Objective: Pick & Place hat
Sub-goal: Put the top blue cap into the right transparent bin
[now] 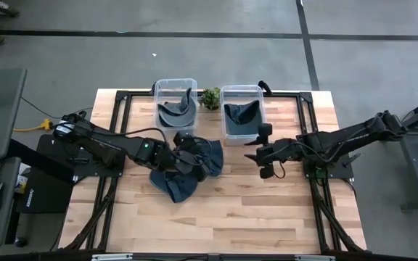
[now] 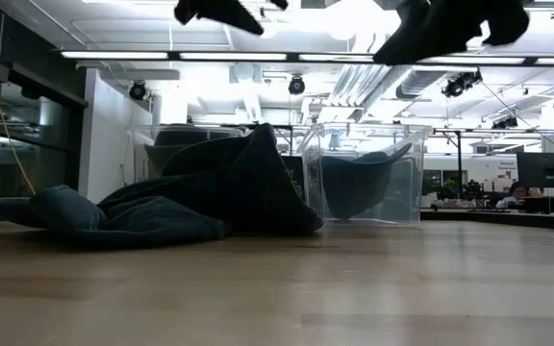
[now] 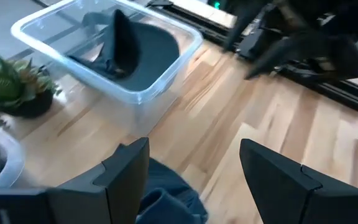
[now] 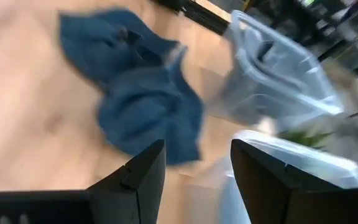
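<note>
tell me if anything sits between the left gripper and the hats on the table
Nothing visible does. The left gripper hangs open right over the pile of blue hats, with bare air between its fingers and the fabric. The clear bins and the small plant stand beyond the pile.

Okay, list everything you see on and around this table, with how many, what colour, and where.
Clear bins: two, transparent, side by side at the table's far edge, left bin and right bin.
Hats in bins: two, dark blue-grey, one in the left bin, one in the right bin.
Hat pile: count unclear, dark blue, on the table in front of the left bin.
Plant: one, green, between the bins.
Table: one, light wood with a black frame.
Left hand: one, black, open, over the hat pile.
Right hand: one, black, open, above bare table in front of the right bin.
</note>
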Available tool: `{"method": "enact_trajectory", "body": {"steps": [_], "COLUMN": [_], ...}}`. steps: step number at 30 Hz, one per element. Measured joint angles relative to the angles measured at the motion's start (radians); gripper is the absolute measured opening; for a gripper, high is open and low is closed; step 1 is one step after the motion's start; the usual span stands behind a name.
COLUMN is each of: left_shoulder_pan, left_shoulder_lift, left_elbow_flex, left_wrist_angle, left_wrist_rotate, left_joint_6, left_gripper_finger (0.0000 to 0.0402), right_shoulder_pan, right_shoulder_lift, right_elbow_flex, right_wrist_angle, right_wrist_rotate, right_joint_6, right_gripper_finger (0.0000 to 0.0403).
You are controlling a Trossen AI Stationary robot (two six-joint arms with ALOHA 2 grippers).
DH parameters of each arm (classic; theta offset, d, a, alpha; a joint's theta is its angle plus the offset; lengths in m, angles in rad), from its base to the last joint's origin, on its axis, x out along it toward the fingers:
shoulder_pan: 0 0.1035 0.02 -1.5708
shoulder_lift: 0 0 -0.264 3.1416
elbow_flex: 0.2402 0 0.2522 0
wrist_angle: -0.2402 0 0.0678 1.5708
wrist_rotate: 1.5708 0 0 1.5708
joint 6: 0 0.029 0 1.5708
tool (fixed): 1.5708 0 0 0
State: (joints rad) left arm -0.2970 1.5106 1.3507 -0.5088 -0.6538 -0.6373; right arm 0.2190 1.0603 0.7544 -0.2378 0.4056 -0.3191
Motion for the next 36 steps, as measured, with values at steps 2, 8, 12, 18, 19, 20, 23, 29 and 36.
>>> {"method": "enact_trajectory", "body": {"steps": [2,8,12,18,19,20,23,29,36], "left_shoulder_pan": [0.0,0.0,0.0,0.0,0.0,-0.001,-0.013,-0.042,-0.092], "left_shoulder_lift": [-0.001,-0.001,0.0,0.0,0.0,0.0,0.0,0.0,0.0], "left_elbow_flex": [-0.03,-0.164,-0.241,-0.299,-0.3,-0.3,-0.3,-0.3,-0.3], "left_wrist_angle": [0.0,0.048,0.132,0.186,0.18,0.173,0.146,0.094,0.012], "left_wrist_rotate": [-0.009,-0.018,-0.009,-0.011,-0.011,-0.011,-0.016,-0.045,-0.068], "left_joint_6": [-0.026,-0.117,-0.152,-0.165,-0.171,-0.175,-0.177,-0.178,-0.157], "left_gripper_finger": [0.0247,0.0247,0.0247,0.0247,0.0247,0.0247,0.0247,0.0247,0.0247], "right_shoulder_pan": [0.002,0.009,0.013,0.013,0.013,0.013,0.013,0.01,0.01], "right_shoulder_lift": [0.0,0.0,0.036,0.183,0.211,0.237,0.307,0.425,0.523], "right_elbow_flex": [0.0,0.0,0.0,0.0,0.0,0.0,0.0,0.0,0.0], "right_wrist_angle": [0.008,0.018,0.039,0.118,0.143,0.166,0.253,0.467,0.586], "right_wrist_rotate": [-0.064,-0.175,-0.175,-0.192,-0.196,-0.193,-0.169,-0.171,-0.141], "right_joint_6": [0.092,0.238,0.28,0.319,0.32,0.321,0.33,0.417,0.549], "right_gripper_finger": [0.0177,0.0177,0.0177,0.0183,0.0186,0.0191,0.0206,0.0238,0.0245]}}
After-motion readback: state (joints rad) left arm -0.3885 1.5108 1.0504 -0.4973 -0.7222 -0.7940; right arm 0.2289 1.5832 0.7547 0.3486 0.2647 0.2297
